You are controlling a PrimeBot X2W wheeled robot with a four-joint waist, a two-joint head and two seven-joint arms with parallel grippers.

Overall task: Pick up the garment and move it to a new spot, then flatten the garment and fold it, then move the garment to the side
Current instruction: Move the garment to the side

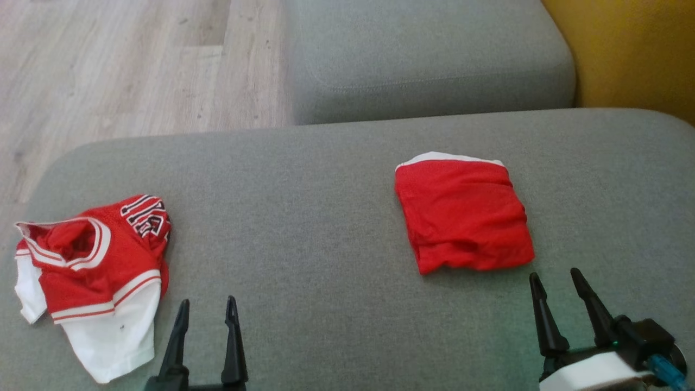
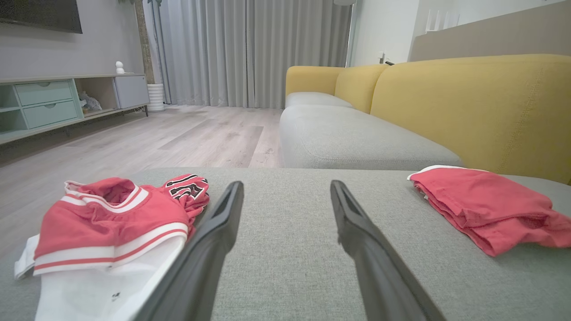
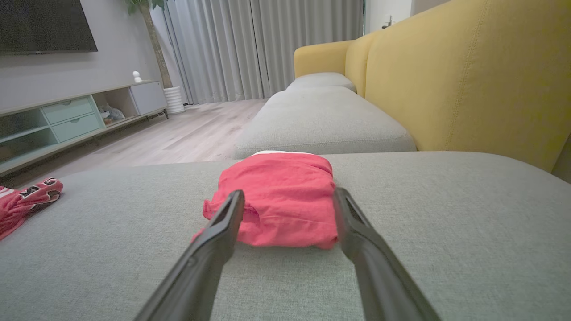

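The left gripper [image 1: 208,300] and right gripper [image 1: 555,272] are poised low over a grey fabric sofa cushion [image 1: 326,217], long dark fingers spread and empty, pointing to twelve o'clock. A crumpled red-and-white jersey [image 1: 92,266] lies at the left's nine o'clock, and a folded red garment [image 1: 464,217] lies near the right's ten.

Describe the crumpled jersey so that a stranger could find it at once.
Look at the nearer grey cushion. Near its left end lies the jersey. Unlike the folded red garment on the right, it is rumpled, with white stripes and black lettering.
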